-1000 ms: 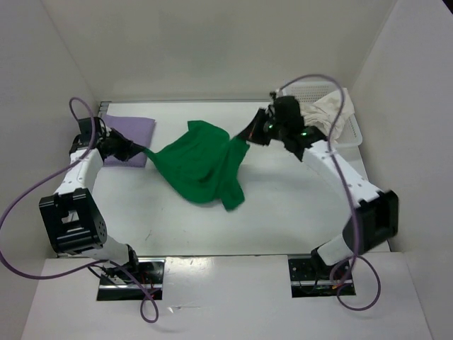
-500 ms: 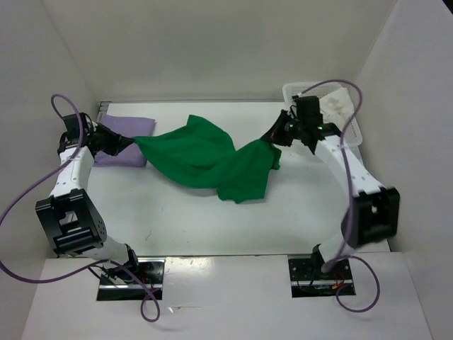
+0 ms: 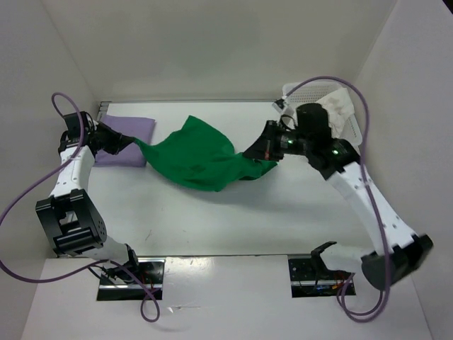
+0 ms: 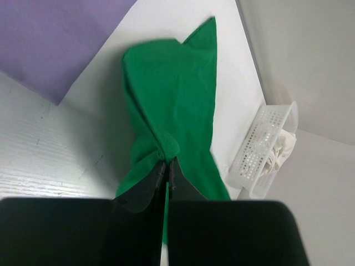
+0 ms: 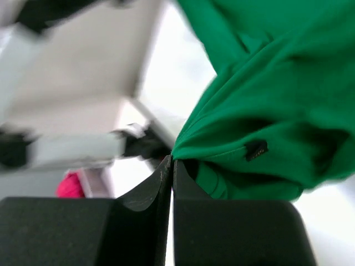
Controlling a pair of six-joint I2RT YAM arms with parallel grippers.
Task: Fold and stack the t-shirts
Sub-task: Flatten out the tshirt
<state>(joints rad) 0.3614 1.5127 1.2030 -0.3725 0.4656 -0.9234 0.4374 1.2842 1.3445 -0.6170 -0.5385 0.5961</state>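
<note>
Though slack, green t-shirt between fingers

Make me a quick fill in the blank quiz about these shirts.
The stretched shirt held by the left gripper and right gripper is ___. The folded shirt by the left gripper is ___. The white shirt lies in the ___.
Missing: green; purple; basket.
</note>
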